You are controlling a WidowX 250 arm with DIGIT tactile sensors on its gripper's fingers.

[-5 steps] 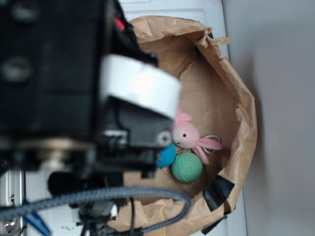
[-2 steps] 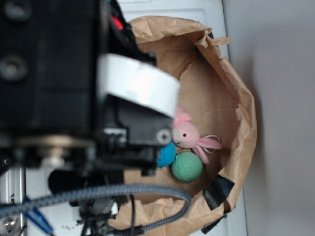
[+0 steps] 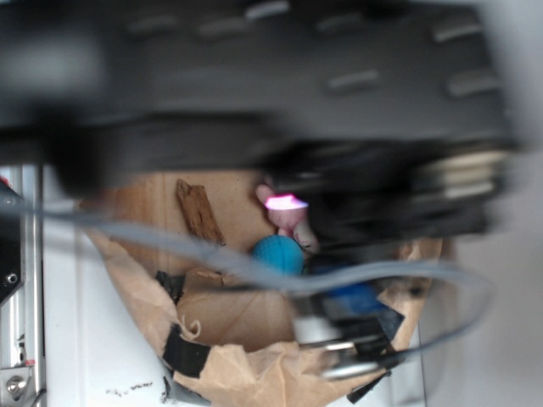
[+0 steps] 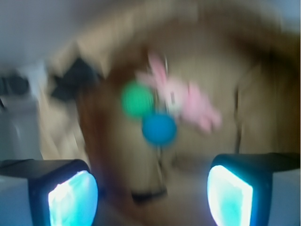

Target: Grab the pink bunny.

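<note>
Pink bunny touches green ball and blue ball; claw wide.

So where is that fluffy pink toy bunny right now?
In the wrist view, the fluffy pink plush bunny lies inside the crumpled brown paper bag, just right of the green ball and above the blue ball, beyond the open pincer.

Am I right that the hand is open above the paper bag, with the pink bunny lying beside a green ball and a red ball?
Not quite: the second ball is blue, as the wrist view shows. The hand is open above the paper bag, and the pink bunny lies beside the green ball.
</note>
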